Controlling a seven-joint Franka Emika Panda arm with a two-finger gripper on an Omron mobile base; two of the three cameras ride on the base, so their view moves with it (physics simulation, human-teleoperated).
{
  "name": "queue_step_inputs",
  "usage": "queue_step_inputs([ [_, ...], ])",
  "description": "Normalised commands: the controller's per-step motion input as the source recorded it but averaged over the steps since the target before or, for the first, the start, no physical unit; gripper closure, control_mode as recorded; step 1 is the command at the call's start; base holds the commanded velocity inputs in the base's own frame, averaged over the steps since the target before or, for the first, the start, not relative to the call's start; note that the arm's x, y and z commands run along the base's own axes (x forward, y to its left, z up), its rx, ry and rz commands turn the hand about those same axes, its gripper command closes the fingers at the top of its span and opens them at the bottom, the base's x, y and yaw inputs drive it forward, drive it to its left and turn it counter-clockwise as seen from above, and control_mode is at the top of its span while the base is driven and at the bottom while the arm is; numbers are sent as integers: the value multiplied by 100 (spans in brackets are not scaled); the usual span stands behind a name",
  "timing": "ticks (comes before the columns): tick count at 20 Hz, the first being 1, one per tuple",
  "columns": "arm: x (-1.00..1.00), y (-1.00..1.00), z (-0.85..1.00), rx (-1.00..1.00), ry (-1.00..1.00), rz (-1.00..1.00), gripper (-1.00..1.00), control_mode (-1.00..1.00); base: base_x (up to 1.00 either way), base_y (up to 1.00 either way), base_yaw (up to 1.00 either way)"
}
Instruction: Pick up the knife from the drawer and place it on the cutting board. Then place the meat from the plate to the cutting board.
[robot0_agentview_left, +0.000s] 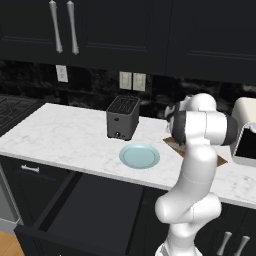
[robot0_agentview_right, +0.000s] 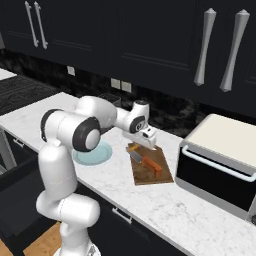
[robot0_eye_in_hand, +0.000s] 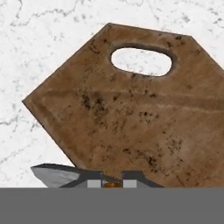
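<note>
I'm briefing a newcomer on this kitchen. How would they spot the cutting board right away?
Find the white marble counter, then the big microwave on it. Just beside that, toward the blue-green plate, lies the cutting board. It is the only flat brown wooden thing there, with an oval handle hole.

I find no text, label, brand, number or sign that I can read in any of my views. The black slotted toaster (robot0_agentview_left: 122, 118) carries no marking I can make out on its front. The pale wall outlets (robot0_agentview_left: 132, 81) on the dark backsplash are blank. The white and black microwave (robot0_agentview_right: 223, 161) shows no lettering. The brown wooden cutting board (robot0_eye_in_hand: 131, 109) has only dark speckles in its grain.
</note>
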Motion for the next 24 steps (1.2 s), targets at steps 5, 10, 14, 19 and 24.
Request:
queue_step_inputs([
  [5, 0, -40, -15, 0, 0, -28, 100, -100, 0, 0, 0],
  [10, 49, -46, -7, 0, 3, -27, 100, -100, 0, 0, 0],
  [14, 42, -36, -2, 0, 0, -24, 100, -100, 0, 0, 0],
  [19, 14, -29, -4, 5, 0, -23, 100, -100, 0, 0, 0],
  [24, -30, 19, -27, 4, 0, -13, -100, -100, 0, 0, 0],
])
